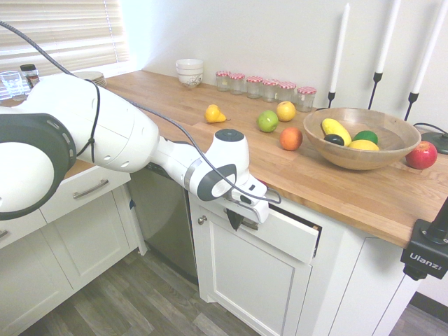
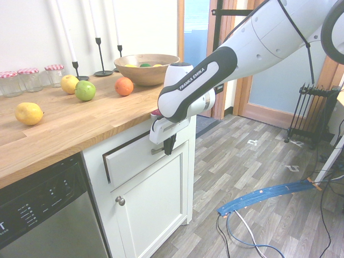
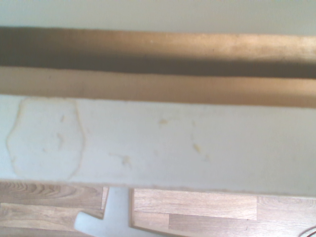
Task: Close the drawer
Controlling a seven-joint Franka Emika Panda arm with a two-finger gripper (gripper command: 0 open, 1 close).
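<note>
Right of the dishwasher (image 1: 162,213), the gripper (image 1: 235,219) has its fingers closed at the handle (image 1: 250,224); a grip on it cannot be confirmed. The drawer (image 1: 290,236), under the countertop (image 1: 329,190), stands slightly open: the pushing step likely requires straight inward pressure.

The white arm is seen extended, its forearm sloped downward to a bent wrist. The hand is turned downward, and the gripper (image 2: 169,152) is carried at its lower end with its dark fingers (image 1: 234,221) brought together.
</note>
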